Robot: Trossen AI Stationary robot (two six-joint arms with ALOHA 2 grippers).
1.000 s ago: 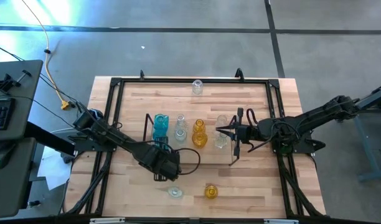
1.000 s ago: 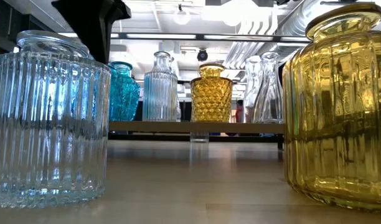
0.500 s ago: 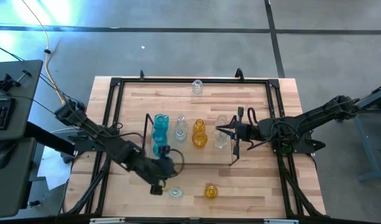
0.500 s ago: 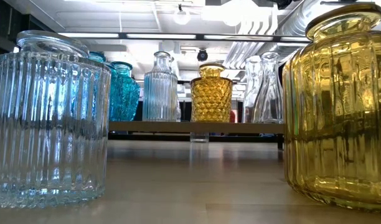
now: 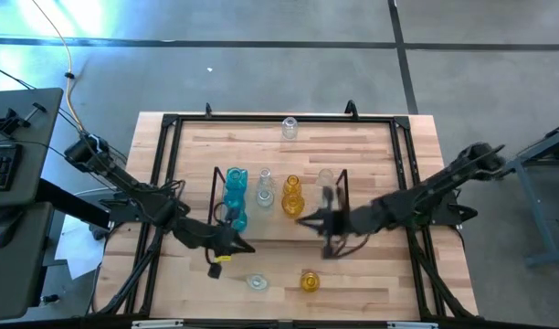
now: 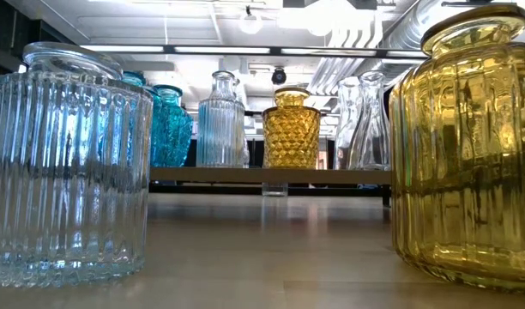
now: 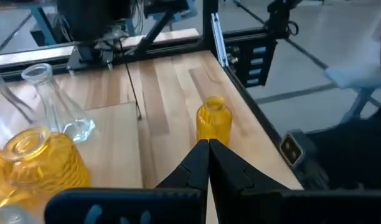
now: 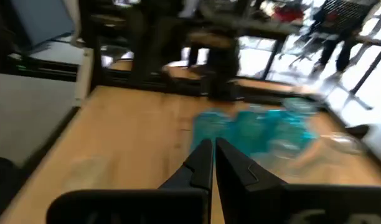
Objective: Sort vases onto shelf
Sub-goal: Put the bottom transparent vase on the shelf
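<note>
The shelf stands mid-table with several vases on its wood surface: blue ones, pale ones, amber ones and two clear ones. Three vases stand upright on the table: a clear one at the far edge, a clear ribbed one and an amber one near the front. My left gripper is shut and empty, just past the shelf's near left corner. My right gripper, also shut and empty, hovers over the shelf's near part. The low view shows neither.
A black frame edges the table. In the left wrist view the near amber vase stands beyond my shut fingers. In the low view the ribbed clear vase and the amber vase flank bare wood before the shelf.
My left gripper has tipped up from pointing down to nearly level, risen out of the low view, and its arm has drawn back toward the table's left edge. My right gripper has swept from the shelf's right end toward the left and near side. No vase has moved.
</note>
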